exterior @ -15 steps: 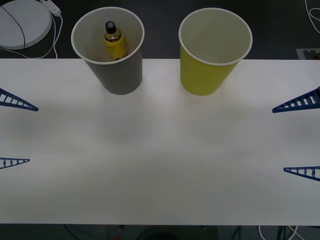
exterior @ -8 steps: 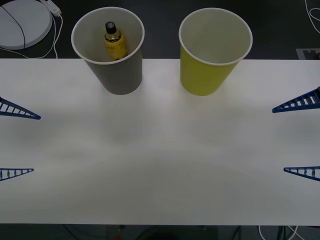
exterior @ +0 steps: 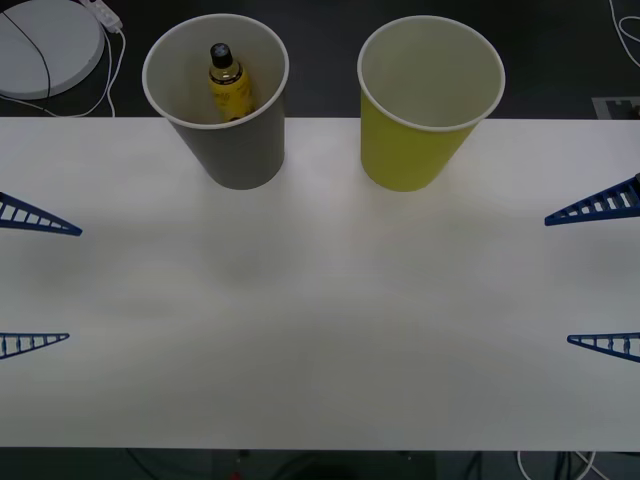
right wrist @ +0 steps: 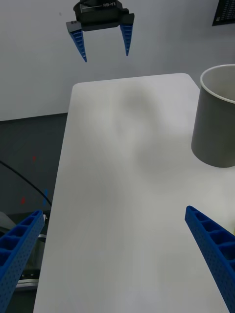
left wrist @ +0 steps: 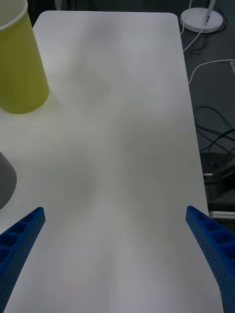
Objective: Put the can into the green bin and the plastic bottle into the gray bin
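Note:
The gray bin [exterior: 232, 140] stands at the back left of the white table, and the plastic bottle [exterior: 227, 82] with its yellow label and black cap stands upright inside it. To its right stands the green bin [exterior: 415, 150], whose white inside is all I can see. The can is out of view. My left gripper [exterior: 32, 282] hangs open at the table's left edge and my right gripper [exterior: 600, 277] hangs open at the right edge, both holding nothing. The right wrist view has the gray bin [right wrist: 218, 122] and the left gripper [right wrist: 102, 36] far across. The left wrist view has the green bin [left wrist: 19, 68].
A white round disc [exterior: 45, 45] with a cable lies on the dark floor behind the table's back left corner. More cables [left wrist: 210, 98] run on the floor beyond the table's right end. The white table [exterior: 320, 330] stretches bare between the two grippers.
My left gripper has shifted a little toward the table's near edge. The right gripper, both bins and the bottle have not moved.

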Robot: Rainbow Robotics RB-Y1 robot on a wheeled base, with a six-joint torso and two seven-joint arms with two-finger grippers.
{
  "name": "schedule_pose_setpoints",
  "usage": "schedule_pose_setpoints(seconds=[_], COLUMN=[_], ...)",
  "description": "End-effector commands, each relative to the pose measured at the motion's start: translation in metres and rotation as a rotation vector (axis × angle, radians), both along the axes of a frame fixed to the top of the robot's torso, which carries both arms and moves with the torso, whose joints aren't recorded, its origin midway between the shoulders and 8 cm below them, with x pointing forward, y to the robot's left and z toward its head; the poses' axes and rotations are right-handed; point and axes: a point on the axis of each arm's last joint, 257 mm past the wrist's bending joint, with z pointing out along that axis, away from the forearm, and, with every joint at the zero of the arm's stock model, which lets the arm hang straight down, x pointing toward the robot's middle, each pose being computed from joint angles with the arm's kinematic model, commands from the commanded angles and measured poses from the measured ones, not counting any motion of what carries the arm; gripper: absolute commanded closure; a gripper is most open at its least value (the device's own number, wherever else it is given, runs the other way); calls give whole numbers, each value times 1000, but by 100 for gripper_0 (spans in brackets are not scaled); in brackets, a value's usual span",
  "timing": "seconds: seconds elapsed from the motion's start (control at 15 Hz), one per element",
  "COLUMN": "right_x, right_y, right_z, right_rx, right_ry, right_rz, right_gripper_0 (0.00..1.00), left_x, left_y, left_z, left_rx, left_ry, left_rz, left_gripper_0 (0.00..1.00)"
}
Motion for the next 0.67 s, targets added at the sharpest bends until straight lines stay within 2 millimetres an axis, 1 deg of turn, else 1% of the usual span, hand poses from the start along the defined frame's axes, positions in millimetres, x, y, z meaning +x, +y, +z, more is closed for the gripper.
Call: schedule_pose_setpoints(seconds=[0.07, 0.27, 0.67], right_x=[0, 0, 0], right_y=[0, 0, 0], right_z=[0, 0, 0], right_rx=[0, 0, 0], right_ry=[0, 0, 0], right_rz=[0, 0, 0], right_gripper_0=[0, 0, 0], left_x=[-2, -9, -9], left_y=[-2, -7, -7], left_z=[0, -2, -2], left_rx=[-6, 5, 8], left_ry=[10, 14, 13], left_rz=[-5, -36, -37], left_gripper_0=[0, 0, 0])
